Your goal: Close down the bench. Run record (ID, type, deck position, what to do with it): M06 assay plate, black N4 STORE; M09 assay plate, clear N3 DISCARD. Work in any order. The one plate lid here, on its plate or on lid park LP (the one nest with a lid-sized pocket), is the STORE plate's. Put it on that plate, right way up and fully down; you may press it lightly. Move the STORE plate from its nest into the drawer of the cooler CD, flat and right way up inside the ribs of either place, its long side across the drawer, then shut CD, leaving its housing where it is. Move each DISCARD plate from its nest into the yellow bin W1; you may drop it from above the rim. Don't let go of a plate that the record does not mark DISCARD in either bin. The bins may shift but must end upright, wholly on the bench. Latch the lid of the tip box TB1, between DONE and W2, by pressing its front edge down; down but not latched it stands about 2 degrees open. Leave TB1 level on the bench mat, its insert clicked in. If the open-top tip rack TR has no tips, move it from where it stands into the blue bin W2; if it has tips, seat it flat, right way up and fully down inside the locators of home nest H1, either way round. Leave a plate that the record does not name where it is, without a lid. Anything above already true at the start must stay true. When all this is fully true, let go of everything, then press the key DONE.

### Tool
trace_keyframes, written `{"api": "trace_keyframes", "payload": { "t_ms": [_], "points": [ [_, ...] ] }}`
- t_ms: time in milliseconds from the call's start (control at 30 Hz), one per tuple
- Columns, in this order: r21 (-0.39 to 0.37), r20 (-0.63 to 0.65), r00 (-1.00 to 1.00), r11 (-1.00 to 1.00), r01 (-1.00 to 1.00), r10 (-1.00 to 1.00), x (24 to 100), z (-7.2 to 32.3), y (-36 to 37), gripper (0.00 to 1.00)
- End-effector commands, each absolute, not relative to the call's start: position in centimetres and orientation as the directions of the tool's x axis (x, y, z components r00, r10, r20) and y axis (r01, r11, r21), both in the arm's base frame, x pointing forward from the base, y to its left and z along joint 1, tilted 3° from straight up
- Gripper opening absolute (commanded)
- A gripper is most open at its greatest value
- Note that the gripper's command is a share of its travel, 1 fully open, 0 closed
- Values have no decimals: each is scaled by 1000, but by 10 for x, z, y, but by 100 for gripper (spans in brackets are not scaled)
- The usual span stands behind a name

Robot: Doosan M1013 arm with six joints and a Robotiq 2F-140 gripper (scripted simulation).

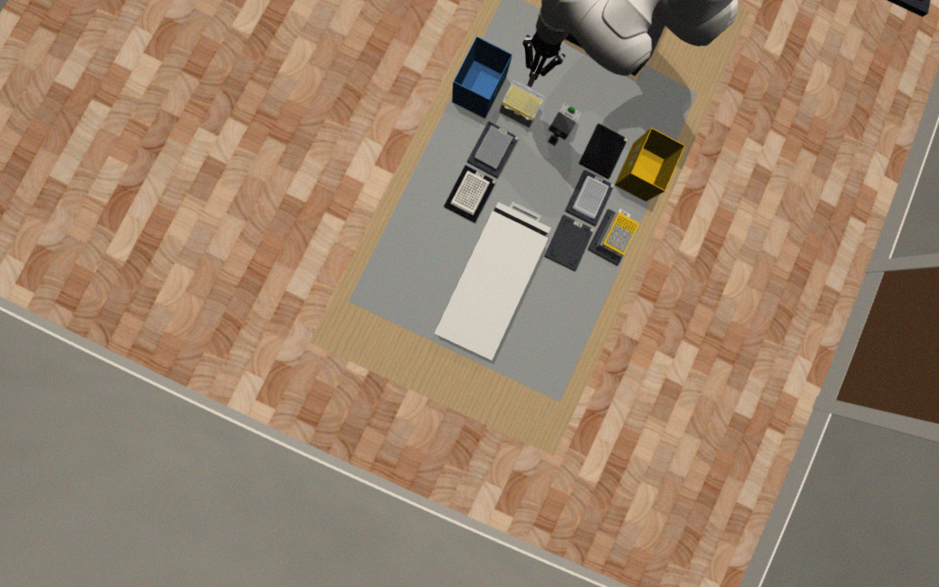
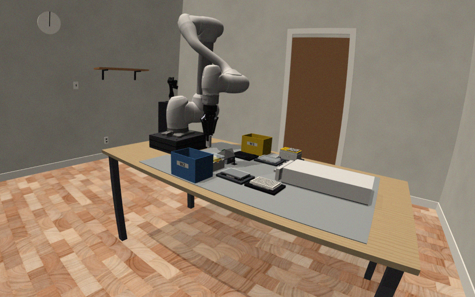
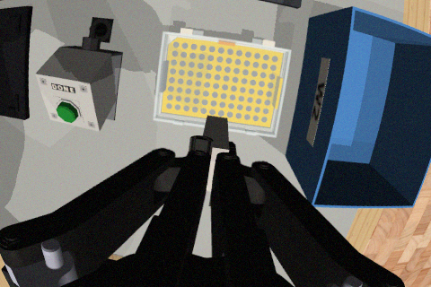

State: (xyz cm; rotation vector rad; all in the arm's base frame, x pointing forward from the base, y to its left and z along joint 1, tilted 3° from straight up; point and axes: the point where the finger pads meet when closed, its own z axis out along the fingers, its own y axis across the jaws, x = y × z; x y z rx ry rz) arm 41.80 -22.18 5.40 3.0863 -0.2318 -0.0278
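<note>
Two bins: blue point(image 1: 482, 77), yellow point(image 1: 650, 163); one tip box point(image 3: 221, 82).

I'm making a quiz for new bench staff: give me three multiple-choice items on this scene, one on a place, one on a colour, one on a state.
1. The yellow-topped tip box stands between the grey box with the green key and:
A the open blue bin
B the white cooler
C the door

2. The bin labelled W1 is:
A blue
B yellow
C black

3. The black claw is:
A open wide
B shut on a plate
C shut, holding nothing

Key: 1 A, the wrist view shows the bin beside the box; 2 B, its walls are yellow; 3 C, the fingers meet with nothing between.
</note>
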Motion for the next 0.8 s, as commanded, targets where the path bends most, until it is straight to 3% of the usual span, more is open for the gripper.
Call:
{"api": "trace_keyframes", "payload": {
  "t_ms": [0, 767],
  "points": [
    [48, -14, 989, -988, -149, -150, 418, 53, -222, 0],
    [48, -14, 989, -988, -149, -150, 417, 27, -223, 0]
  ]
}}
